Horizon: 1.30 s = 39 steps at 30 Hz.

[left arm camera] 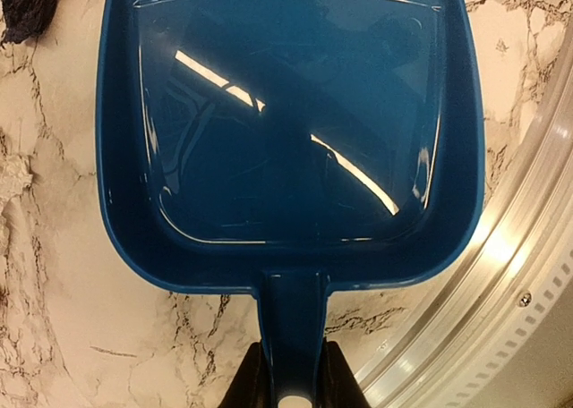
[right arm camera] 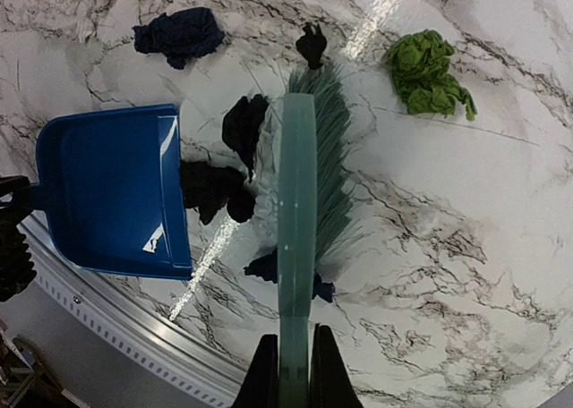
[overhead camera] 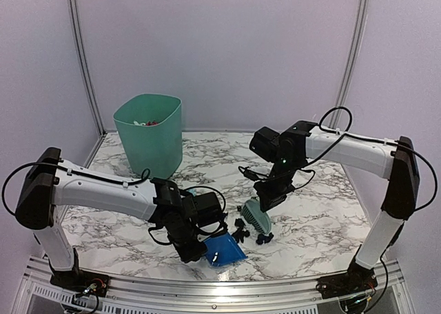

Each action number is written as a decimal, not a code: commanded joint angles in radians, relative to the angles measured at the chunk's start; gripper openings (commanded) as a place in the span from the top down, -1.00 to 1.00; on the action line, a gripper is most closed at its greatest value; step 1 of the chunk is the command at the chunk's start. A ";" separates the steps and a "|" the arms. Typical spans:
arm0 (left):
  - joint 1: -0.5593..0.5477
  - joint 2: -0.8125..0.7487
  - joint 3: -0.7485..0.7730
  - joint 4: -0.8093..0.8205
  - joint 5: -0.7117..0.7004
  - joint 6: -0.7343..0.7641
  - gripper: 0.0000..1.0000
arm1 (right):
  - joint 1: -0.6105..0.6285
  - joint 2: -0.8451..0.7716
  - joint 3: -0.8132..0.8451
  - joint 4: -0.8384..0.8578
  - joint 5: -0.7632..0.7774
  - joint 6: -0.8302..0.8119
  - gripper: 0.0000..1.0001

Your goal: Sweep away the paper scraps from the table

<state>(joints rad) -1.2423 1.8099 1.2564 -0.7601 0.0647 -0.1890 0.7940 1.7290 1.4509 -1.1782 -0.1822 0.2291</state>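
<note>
My left gripper (left arm camera: 292,372) is shut on the handle of the blue dustpan (left arm camera: 286,122), which lies flat and empty on the marble table (overhead camera: 324,211) near the front rail; the dustpan (overhead camera: 224,250) shows in the top view too. My right gripper (right arm camera: 292,372) is shut on the mint-green brush (right arm camera: 300,202), bristles down among dark paper scraps (right arm camera: 215,184) right at the dustpan's (right arm camera: 116,193) lip. One dark blue scrap (right arm camera: 179,34) lies farther off, a green scrap (right arm camera: 425,72) sits beyond the brush, and another dark scrap (right arm camera: 265,267) lies under the brush handle. From above, the brush (overhead camera: 256,216) stands over the scraps (overhead camera: 241,230).
A mint-green bin (overhead camera: 149,135) stands at the back left of the table. The metal rail (left arm camera: 501,301) runs along the table's near edge, just beside the dustpan. White walls close the table in on three sides.
</note>
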 commanded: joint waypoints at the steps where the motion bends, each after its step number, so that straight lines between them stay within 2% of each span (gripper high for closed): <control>1: 0.017 0.033 0.031 -0.017 0.018 0.012 1.00 | 0.019 0.009 -0.029 0.017 -0.059 0.009 1.00; 22: 0.030 0.072 0.057 -0.010 0.017 -0.003 1.00 | 0.079 -0.033 -0.054 -0.006 -0.111 -0.030 1.00; 31: 0.030 0.069 0.048 0.006 0.002 0.005 1.00 | 0.105 -0.062 -0.008 -0.027 -0.146 -0.043 1.00; 39: 0.029 0.055 0.015 0.019 -0.005 0.003 1.00 | 0.106 -0.116 0.038 -0.082 -0.109 -0.043 1.00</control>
<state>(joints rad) -1.2186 1.8641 1.2949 -0.7441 0.0734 -0.1913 0.8898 1.6680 1.4281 -1.2110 -0.3012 0.1974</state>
